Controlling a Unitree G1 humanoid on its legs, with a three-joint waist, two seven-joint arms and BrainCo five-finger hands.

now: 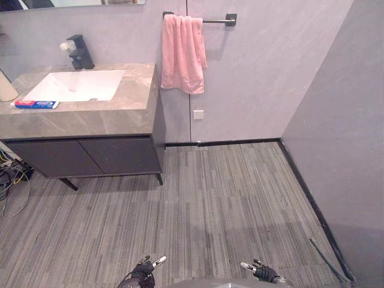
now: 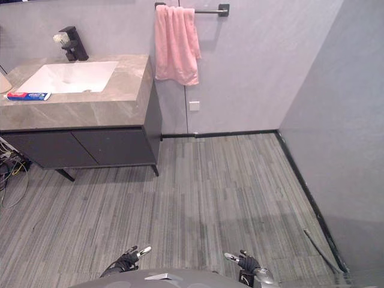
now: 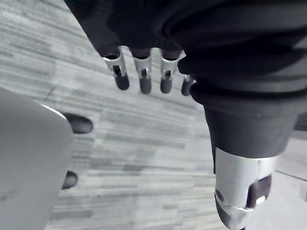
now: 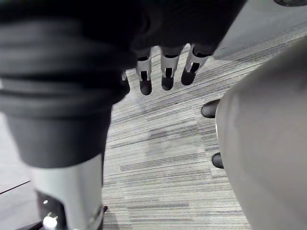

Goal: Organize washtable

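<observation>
Washtable (image 1: 108,120) stood at far left against the wall, well apart from both hands. White sink (image 1: 75,85) sat in its stone top, black faucet (image 1: 80,52) behind it. Toothpaste tube (image 1: 36,104) lay flat on the counter just in front of the sink. Pink towel (image 1: 182,54) hung from the wall bar (image 1: 219,21) beside the table. Left hand (image 1: 143,273) and right hand (image 1: 264,273) hung low over the striped floor (image 1: 228,204). Left fingers (image 3: 142,72) and right fingers (image 4: 165,72) were loosely straight, side by side, open and holding nothing.

Toothpaste (image 1: 36,104) on counter (image 1: 90,120) front-L of sink (image 1: 75,85), faucet (image 1: 80,53) behind, towel (image 1: 182,54) on bar (image 1: 217,21) R
</observation>
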